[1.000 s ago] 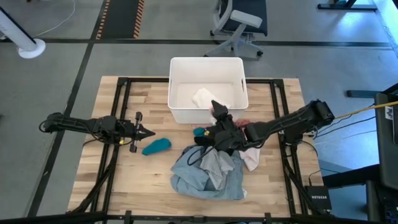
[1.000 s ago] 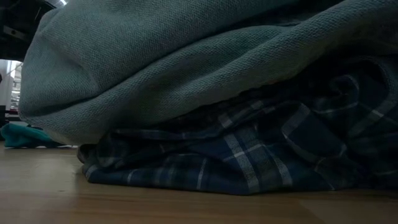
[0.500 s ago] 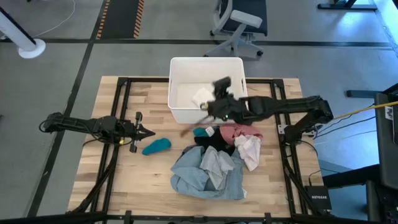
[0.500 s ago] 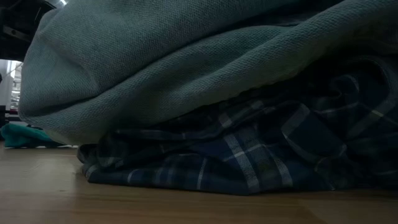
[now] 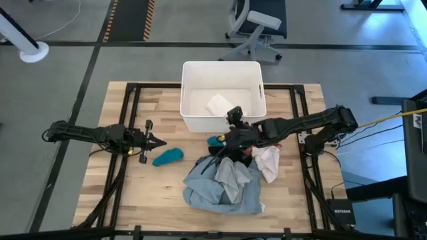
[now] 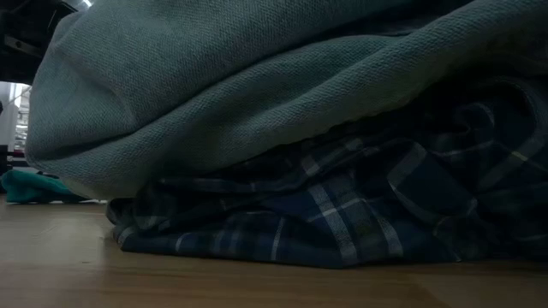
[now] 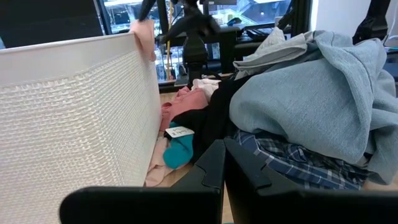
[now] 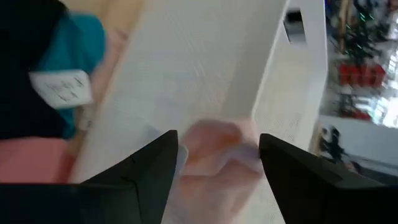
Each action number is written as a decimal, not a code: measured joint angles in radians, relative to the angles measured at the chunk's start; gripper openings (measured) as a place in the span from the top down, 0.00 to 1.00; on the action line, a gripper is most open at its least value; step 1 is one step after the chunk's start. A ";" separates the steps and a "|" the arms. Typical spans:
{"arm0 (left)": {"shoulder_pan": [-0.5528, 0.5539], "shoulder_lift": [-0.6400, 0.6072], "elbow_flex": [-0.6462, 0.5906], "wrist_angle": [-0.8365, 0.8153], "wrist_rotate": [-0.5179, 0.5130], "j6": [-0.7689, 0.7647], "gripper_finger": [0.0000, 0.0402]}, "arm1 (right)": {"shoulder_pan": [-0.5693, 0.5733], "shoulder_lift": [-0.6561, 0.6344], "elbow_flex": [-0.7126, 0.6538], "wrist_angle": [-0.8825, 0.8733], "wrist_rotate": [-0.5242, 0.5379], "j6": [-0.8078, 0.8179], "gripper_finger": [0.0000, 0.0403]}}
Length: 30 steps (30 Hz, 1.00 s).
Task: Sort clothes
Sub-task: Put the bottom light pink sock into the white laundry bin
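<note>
Clothes lie heaped on the wooden worktop (image 5: 127, 200) just in front of the white bin (image 5: 188, 100), and the right claw (image 5: 231, 131) is held high over the heap's bin-side edge, close to the bin's front wall. Its own camera shows the two dark fingers (image 8: 134, 177) spread apart with a pale pink fabric (image 8: 214, 149) blurred between them; whether they grip it cannot be told. Beside the fingers in that view are a teal piece with a white tag (image 8: 74, 46), a black piece (image 8: 25, 68) and a pink piece (image 8: 31, 162).

Outward from this claw, the heap holds one large grey-blue shirt (image 5: 217, 190) spread nearest the worktop's front edge, lying over one plaid shirt (image 6: 342, 214), with a white piece (image 5: 268, 162) on the right side of the pile. The heap's long axis runs roughly from the bin toward the front edge. One white piece (image 5: 218, 105) lies inside the bin.

A second teal piece (image 5: 167, 157) lies alone left of the heap, its long axis angled slightly upward to the right. Just beside it the left claw (image 5: 160, 143) waits, pinched shut on nothing, pointing toward the heap.
</note>
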 joint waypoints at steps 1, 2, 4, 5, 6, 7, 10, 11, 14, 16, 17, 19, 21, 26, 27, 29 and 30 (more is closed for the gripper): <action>0.000 0.000 0.000 0.000 0.000 0.000 1.00 | -0.001 0.000 -0.007 0.007 0.009 -0.001 0.39; 0.000 0.000 0.000 0.000 0.000 0.000 1.00 | -0.003 0.001 -0.009 0.007 0.011 -0.007 0.39; 0.000 0.000 0.000 0.000 0.000 0.000 1.00 | -0.007 0.001 -0.009 0.013 0.006 -0.025 0.40; 0.000 0.000 0.000 0.000 0.000 0.000 1.00 | -0.007 0.001 -0.009 0.019 0.003 -0.029 0.41; 0.000 0.000 0.000 0.000 0.000 0.000 1.00 | -0.007 0.001 -0.009 0.026 0.004 -0.032 0.43; 0.000 0.000 0.000 0.000 0.000 0.000 1.00 | -0.006 0.001 -0.009 0.036 0.009 -0.038 0.46; 0.000 0.000 0.000 0.000 0.000 0.000 1.00 | -0.006 0.001 -0.009 0.070 0.038 -0.082 0.58; 0.000 0.000 0.000 0.000 0.000 0.000 1.00 | -0.006 0.001 -0.008 0.082 0.041 -0.101 0.63; 0.000 0.000 0.000 0.000 0.000 0.000 1.00 | -0.006 0.001 0.015 0.082 0.040 -0.134 0.80; 0.000 0.000 0.000 0.000 0.000 0.000 1.00 | -0.006 0.001 0.039 0.080 0.050 -0.154 0.91; 0.000 0.000 0.000 0.000 0.000 0.000 1.00 | -0.006 0.001 0.053 0.074 0.061 -0.163 0.95; 0.000 0.000 0.000 0.000 0.000 0.000 1.00 | -0.006 0.001 0.090 0.050 0.095 -0.185 0.96; 0.000 0.000 0.000 0.000 0.000 0.000 1.00 | -0.010 0.001 0.130 0.039 0.136 -0.198 0.93; 0.000 0.000 0.000 0.000 0.000 0.000 1.00 | -0.054 0.000 0.224 -0.013 0.201 -0.239 0.95; 0.000 0.000 0.000 0.000 0.000 0.000 1.00 | -0.070 0.000 0.241 -0.021 0.204 -0.239 0.96; 0.000 0.000 0.000 0.000 0.000 0.000 1.00 | -0.109 -0.001 0.264 -0.022 0.203 -0.237 0.98; 0.000 0.000 0.000 0.000 0.000 0.000 1.00 | -0.128 0.000 0.271 -0.021 0.198 -0.234 0.98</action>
